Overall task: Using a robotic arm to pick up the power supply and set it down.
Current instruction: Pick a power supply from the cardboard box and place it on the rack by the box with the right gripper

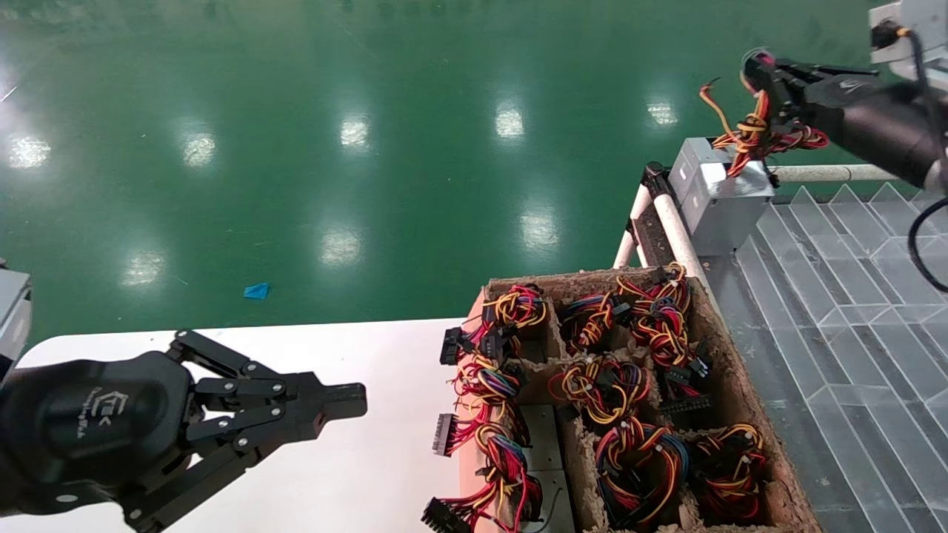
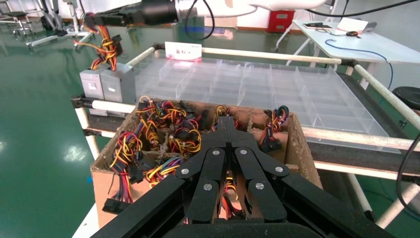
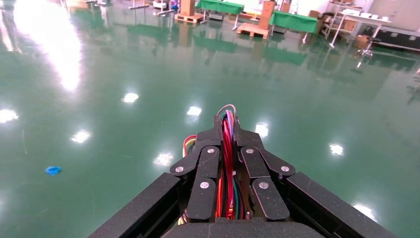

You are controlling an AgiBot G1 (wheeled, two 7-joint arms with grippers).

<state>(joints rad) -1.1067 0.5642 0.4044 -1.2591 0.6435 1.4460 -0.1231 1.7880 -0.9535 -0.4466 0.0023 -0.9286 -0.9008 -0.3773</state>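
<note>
Nearest the robot, on its left side: left gripper (image 1: 348, 403), black two-finger linkage type, fingers pressed together with nothing between them, hovering over a white table (image 1: 355, 474) and pointing toward the box of parts. Just right of the table: cardboard box (image 1: 740, 400) with pulp dividers, its compartments filled with tied bundles of red, yellow, orange and black wires (image 1: 637, 466) ending in black connectors, several connectors hanging over the box's near-left wall; grey metal tops visible beneath the bundles at the box's left side. Beside the box on the right: clear plastic divider tray (image 1: 852, 311), carried on a frame of white tubes (image 1: 670, 222). At the far left corner of that tray: power supply (image 1: 722, 196), a grey sheet-metal box, standing next to a second matching grey box (image 2: 92, 83). Above it: right gripper (image 1: 759, 74), fingers clamped on the power supply's wire bundle (image 1: 763, 133), the wires running taut between the fingers in the right wrist view. Beyond everything: glossy green floor (image 1: 296, 111) with one small blue scrap (image 1: 257, 291).
</note>
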